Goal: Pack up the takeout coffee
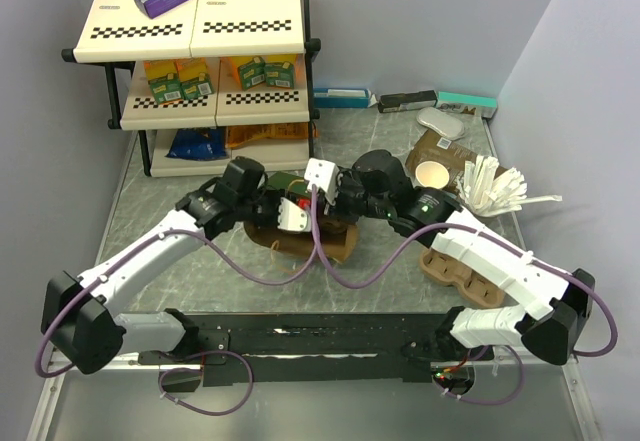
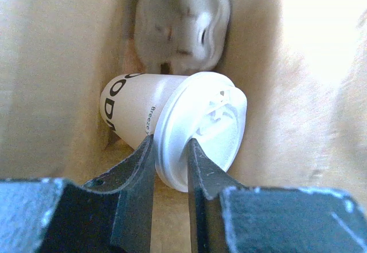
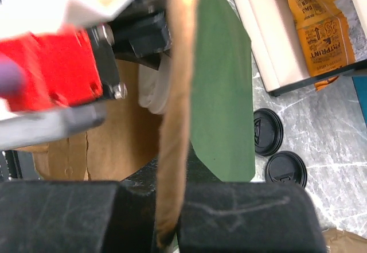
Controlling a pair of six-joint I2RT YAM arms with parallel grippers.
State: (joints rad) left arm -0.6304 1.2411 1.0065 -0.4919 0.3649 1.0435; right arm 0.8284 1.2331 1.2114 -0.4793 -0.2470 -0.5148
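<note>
"Where's the coffee, then?"

"One lidded cup (image 2: 172, 127) is down inside the paper bag (image 2: 51, 81), lying on its side. It's white and tapered, with black lettering along its wall and a white sip lid pressed on. The lid end is nearer the bag's mouth, and the base points deeper in."

"Lying loose?"

"No, the left gripper (image 2: 170, 140) pinches the lid's rim from both sides."

"And the other one?"

"An open cup (image 1: 431, 173) stands upright off to the right, well apart from the bag. It's white outside with a rolled rim, pale tan inside. I can't tell if it holds anything."
</note>
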